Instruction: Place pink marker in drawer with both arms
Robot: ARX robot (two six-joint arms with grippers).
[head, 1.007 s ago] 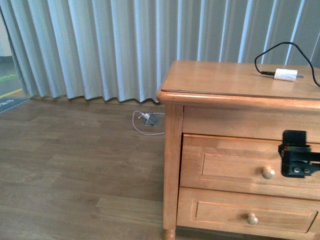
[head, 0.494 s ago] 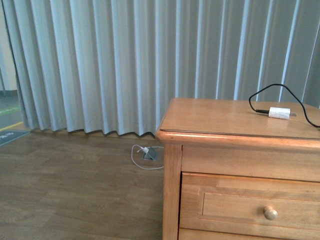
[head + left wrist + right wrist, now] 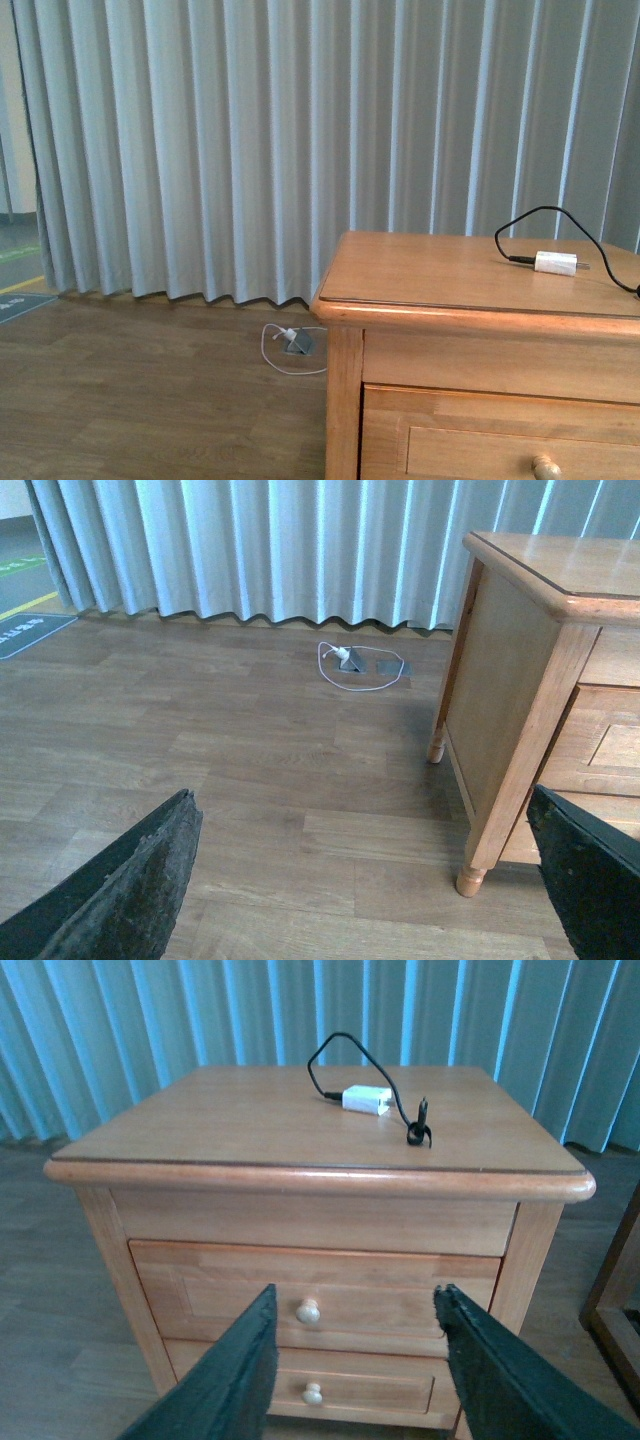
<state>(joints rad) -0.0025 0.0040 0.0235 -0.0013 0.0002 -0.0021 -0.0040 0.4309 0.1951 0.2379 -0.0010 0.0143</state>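
Fingers of the right gripper [image 3: 352, 1360] and the left gripper [image 3: 365, 880] are spread and empty. The drawer [image 3: 315, 1288] sits closed below the nightstand's front edge. The pink marker shows in no view, so reaching now risks grabbing the white charger [image 3: 366, 1099] near the top's back edge instead.

The right gripper [image 3: 355, 1360] hangs with its two black fingers [image 3: 235, 1375] spread apart, nothing between them. Beyond them stands a honey-coloured wooden nightstand [image 3: 250, 1120]. Its upper drawer [image 3: 225, 1295], fitted with a round pale knob [image 3: 308, 1311], is closed. A small white charger plug [image 3: 365, 1099] with black cable [image 3: 335, 1055] lies on the top.
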